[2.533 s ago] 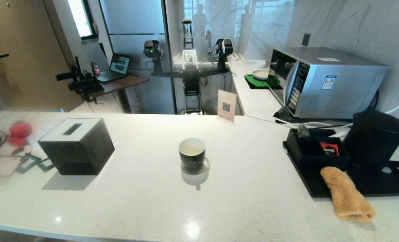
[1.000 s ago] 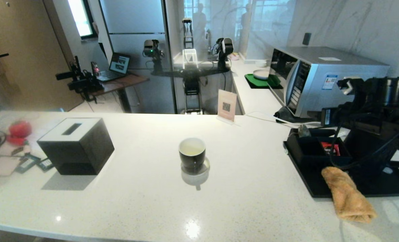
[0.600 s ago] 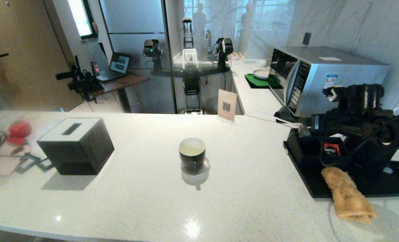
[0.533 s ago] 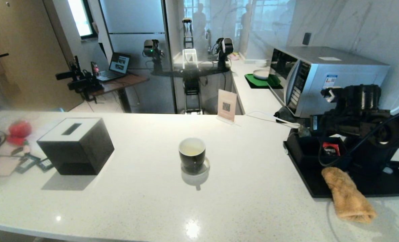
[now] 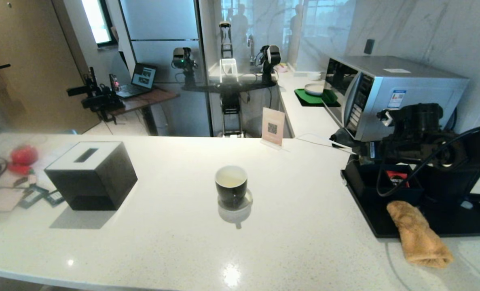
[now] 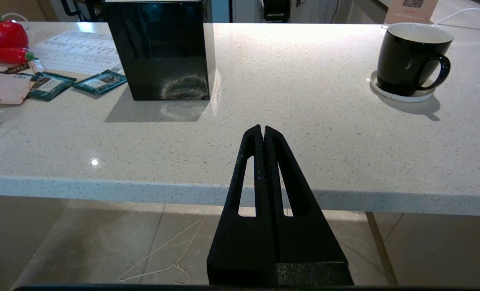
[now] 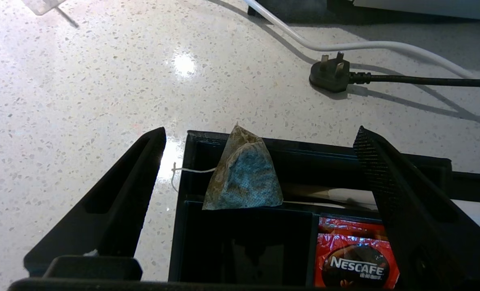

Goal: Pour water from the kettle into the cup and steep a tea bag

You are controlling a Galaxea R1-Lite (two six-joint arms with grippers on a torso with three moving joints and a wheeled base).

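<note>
The cup (image 5: 231, 186), black outside and white inside, stands on a coaster mid-counter with pale water (image 5: 230, 178) in it; the left wrist view shows a handle on the cup (image 6: 409, 56). The black kettle (image 5: 442, 184) stands on the tray at the right, mostly behind my right arm. The tea bag (image 7: 242, 178) leans on the rim of a black organiser box (image 7: 244, 242), its white string (image 7: 191, 170) hanging over the edge. My right gripper (image 7: 260, 133) hovers open just above it, one finger on each side, touching nothing. My left gripper (image 6: 263, 128) is shut and empty at the counter's front edge.
A red Nescafe packet (image 7: 355, 258) lies in the organiser. A rolled orange towel (image 5: 419, 234) overhangs the black tray (image 5: 369, 218). A microwave (image 5: 397, 97) and a loose plug (image 7: 330, 74) sit behind. A black tissue box (image 5: 92, 176) and sachets (image 6: 98, 81) are at the left.
My right arm has come in from the right and moved left and down over the tray, ending above the organiser box. The cup has not moved.
</note>
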